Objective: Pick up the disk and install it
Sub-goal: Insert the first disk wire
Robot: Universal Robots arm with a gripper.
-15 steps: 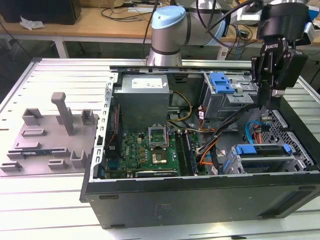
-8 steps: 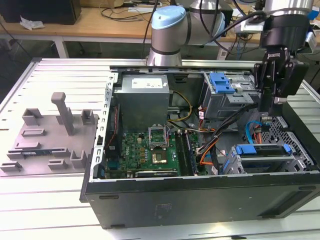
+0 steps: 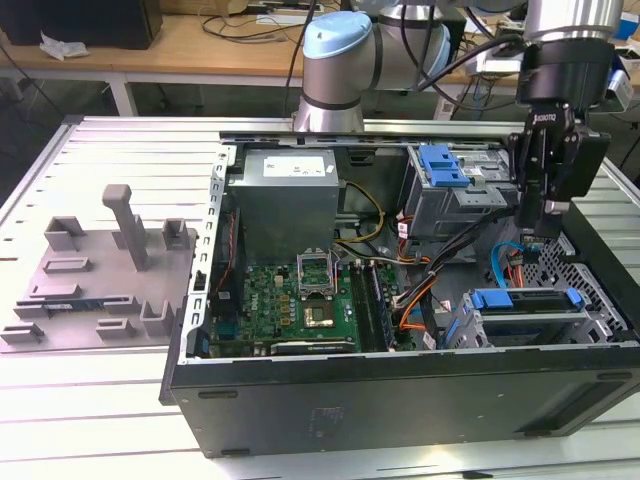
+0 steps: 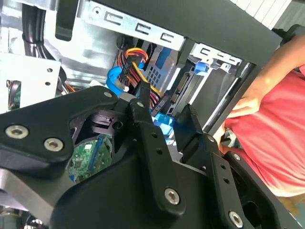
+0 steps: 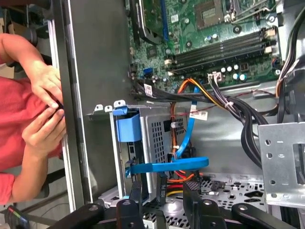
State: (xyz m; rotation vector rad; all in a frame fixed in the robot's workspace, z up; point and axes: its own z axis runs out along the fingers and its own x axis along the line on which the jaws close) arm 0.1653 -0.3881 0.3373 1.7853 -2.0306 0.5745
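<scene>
While hanging over the drive-bay corner of the open black metal computer case (image 3: 400, 385), at the exterior view's right, the black two-finger gripper (image 3: 530, 232) is standing spread, pinching nothing. The flat silver disk (image 3: 525, 318) w/ blue plastic carrier is sitting, as far as can be judged, in the grey cage by the case's front wall, just below the gripper & apart from it.

Risks (judged): the fingers (image 5: 190, 193) are hanging near the flat blue data cable (image 5: 169, 167) & the orange-yellow wire bundle (image 5: 193, 85), so any descent could be snagging or unplugging them. A person's hands (image 5: 45, 86) are resting just outside the case wall, close to the arm.

Count: 1 gripper, 2 fingers, 1 disk, 1 spare blue frame (image 3: 445, 165), 1 grey power supply box (image 3: 285, 195), 1 green motherboard (image 3: 300, 295), 2 hands, 1 ribbed aluminium worktop (image 3: 100, 420).
</scene>
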